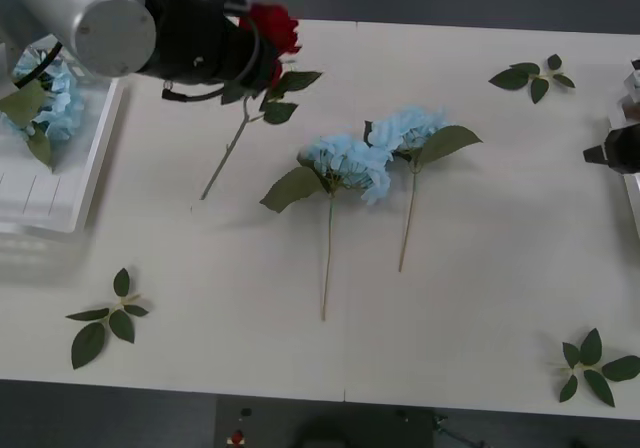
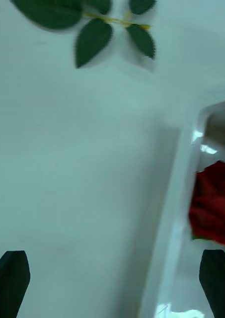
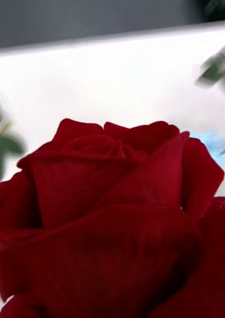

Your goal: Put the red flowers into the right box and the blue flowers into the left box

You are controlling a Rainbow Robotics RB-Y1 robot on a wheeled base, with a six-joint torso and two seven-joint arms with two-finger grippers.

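My left gripper is at the table's far side, just left of centre, shut on a red flower whose stem slants down to the tabletop. That rose sits right in front of the left wrist camera and hides the fingers. Two blue flowers lie side by side mid-table, stems toward me. A third blue flower lies in the left box. My right gripper hovers open at the right edge, beside the right box, which holds a red flower.
Loose leaf sprigs lie at the far right, near left and near right of the white table. One sprig lies beyond the right gripper. The right box's rim shows at the table's right edge.
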